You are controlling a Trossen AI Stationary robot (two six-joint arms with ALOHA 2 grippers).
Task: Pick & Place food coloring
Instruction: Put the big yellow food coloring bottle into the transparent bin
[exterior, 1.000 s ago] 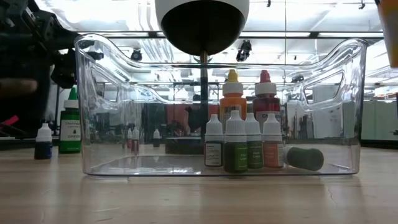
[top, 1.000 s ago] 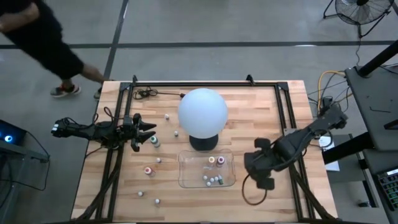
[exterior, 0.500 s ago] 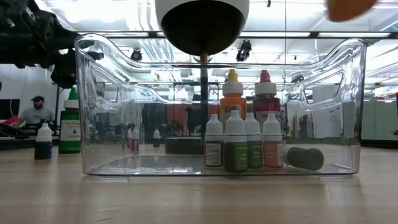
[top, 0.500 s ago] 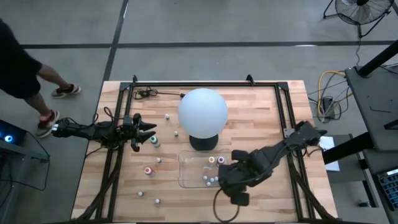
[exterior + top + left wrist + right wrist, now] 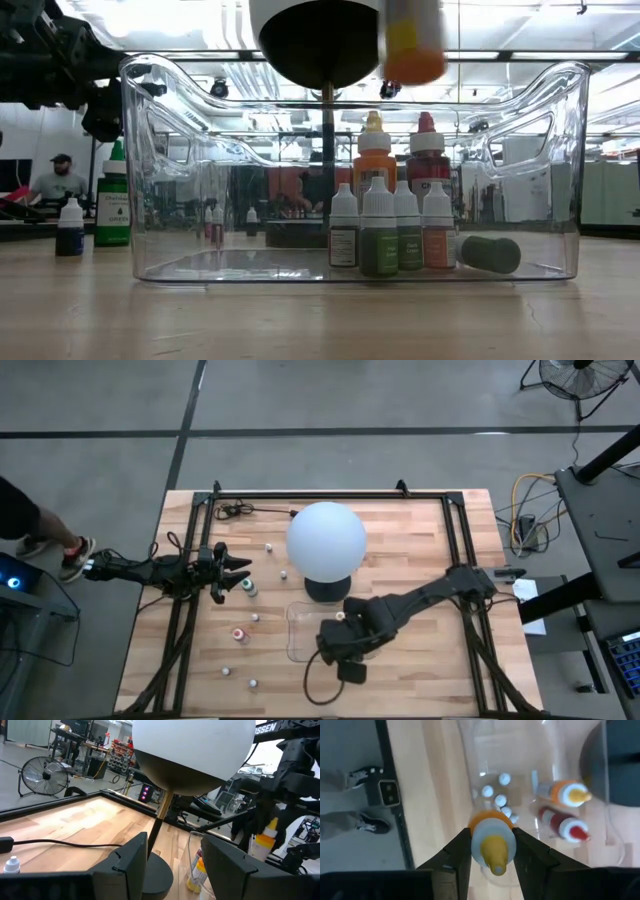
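An orange bottle (image 5: 491,840) is gripped by the right gripper (image 5: 490,851) above the tray (image 5: 296,630); the left gripper (image 5: 240,572) is held part open.

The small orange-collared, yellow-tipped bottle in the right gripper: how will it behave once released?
The small orange-collared, yellow-tipped bottle looks light. The right gripper pinches it. Tall and narrow, it may tip and roll like the dark bottle lying on its side in the clear plastic tray.

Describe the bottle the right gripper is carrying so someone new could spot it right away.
Find the white globe lamp, then the clear plastic tray in front of it. Above the tray, the right gripper is shut on a yellow-capped bottle with an orange collar, the only bottle in the air.
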